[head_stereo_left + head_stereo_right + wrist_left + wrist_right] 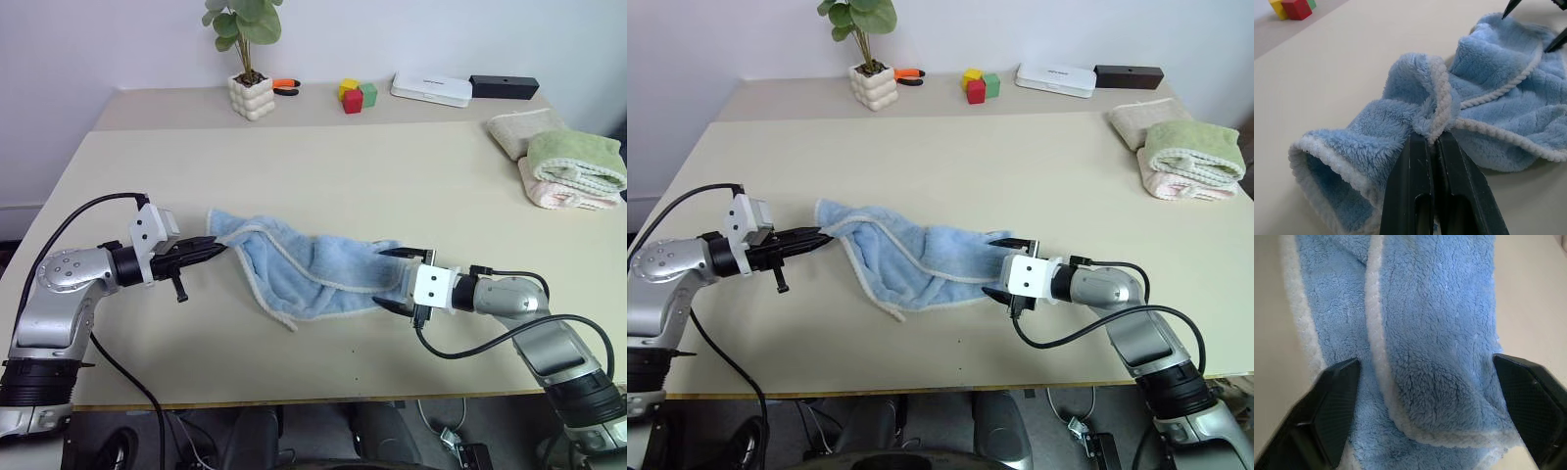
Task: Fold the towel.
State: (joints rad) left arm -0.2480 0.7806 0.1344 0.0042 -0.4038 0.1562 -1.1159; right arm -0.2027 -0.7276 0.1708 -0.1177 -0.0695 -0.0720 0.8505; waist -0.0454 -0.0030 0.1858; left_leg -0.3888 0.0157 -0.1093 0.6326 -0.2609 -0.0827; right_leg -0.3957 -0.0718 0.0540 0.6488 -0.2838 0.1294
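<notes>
1. You are at the grasping step: the towel [313,272] lies bunched across the near middle of the table [323,166].
2. Your left gripper [210,249] is clamped on one end's hem.
3. Your right gripper [390,279] straddles the other end, jaws wide, gripping nothing.
4. Next, I judge, close it on that end.
5. The right wrist view shows both fingers [1332,404] flanking the cloth; the head views leave this unclear.

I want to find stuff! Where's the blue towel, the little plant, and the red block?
light blue towel [323,274], left eye view, on its bunched middle.
potted plant [251,96], left eye view, on its white bumpy pot.
red block [353,101], left eye view, on its front face.
</notes>
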